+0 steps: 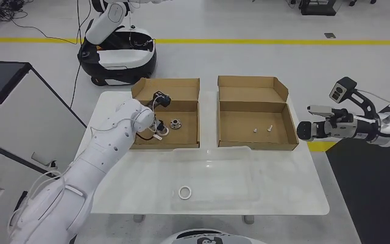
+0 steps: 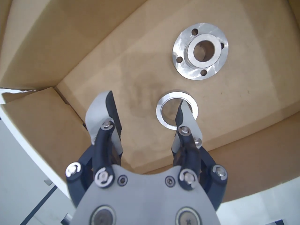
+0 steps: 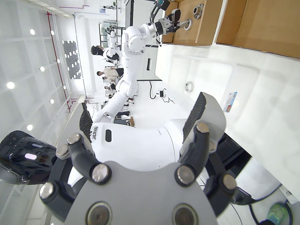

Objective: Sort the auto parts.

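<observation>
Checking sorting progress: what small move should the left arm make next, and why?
Probably lift the left gripper up: it is open, the metal ring lies flat in the box beside the flange, and a white ring waits on the table.

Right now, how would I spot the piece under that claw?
Look in the cardboard box where the left gripper hangs open. Of two metal parts inside, it's the smooth ring under the gripper. The flange beside it has bolt holes and a raised collar.
</observation>
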Controlling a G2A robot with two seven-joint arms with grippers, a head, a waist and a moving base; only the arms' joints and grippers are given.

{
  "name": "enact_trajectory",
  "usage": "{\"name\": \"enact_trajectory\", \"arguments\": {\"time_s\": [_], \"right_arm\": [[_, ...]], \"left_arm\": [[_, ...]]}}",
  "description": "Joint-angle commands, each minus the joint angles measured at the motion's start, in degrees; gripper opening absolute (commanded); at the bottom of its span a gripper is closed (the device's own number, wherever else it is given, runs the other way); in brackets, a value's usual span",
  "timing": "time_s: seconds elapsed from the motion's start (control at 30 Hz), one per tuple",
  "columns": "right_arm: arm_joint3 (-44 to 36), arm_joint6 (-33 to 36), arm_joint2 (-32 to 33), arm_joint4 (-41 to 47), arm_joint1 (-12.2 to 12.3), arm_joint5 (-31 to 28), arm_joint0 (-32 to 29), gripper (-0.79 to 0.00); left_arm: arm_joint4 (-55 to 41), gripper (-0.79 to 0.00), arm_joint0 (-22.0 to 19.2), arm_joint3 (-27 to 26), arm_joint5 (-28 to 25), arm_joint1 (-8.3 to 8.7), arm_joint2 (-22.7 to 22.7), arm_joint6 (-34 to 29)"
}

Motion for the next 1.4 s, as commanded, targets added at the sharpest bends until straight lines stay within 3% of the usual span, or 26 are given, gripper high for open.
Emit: {"name": "enact_trajectory", "arguments": {"time_s": [0.0, 0.03, 0.07, 0.33, 0.6, 0.87, 1.1, 1.37], "right_arm": [[0.00, 0.00, 0.01, 0.02, 0.00, -0.01, -0.01, 0.000], [0.00, 0.00, 0.01, 0.02, 0.00, -0.01, -0.01, 0.000], [0.00, 0.00, 0.01, 0.02, 0.00, -0.01, -0.01, 0.000], [0.00, 0.00, 0.01, 0.02, 0.00, -0.01, -0.01, 0.000], [0.00, 0.00, 0.01, 0.02, 0.00, -0.01, -0.01, 0.000], [0.00, 0.00, 0.01, 0.02, 0.00, -0.01, -0.01, 0.000], [0.00, 0.00, 0.01, 0.02, 0.00, -0.01, -0.01, 0.000], [0.00, 0.00, 0.01, 0.02, 0.00, -0.01, -0.01, 0.000]], "left_arm": [[-0.02, -0.102, 0.40, -2.37, 1.21, 0.39, -1.52, -0.53], [0.53, -0.025, 0.64, -4.01, 1.76, 0.67, -2.35, -0.75], [0.87, 0.000, 1.00, -5.86, 2.16, 0.95, -3.25, -1.11], [-0.96, 0.000, 5.25, -23.51, -0.23, 2.67, -8.18, -6.70], [-3.21, 0.000, 6.35, -35.86, -3.13, 2.72, -6.50, -12.96], [-5.66, 0.000, 6.62, -43.29, -3.84, 1.85, -1.97, -12.77], [-2.16, 0.000, 6.40, -45.41, -3.57, 1.35, 1.74, -14.89], [-4.73, 0.000, 6.33, -48.51, -7.76, 1.19, 4.11, -18.72]]}}
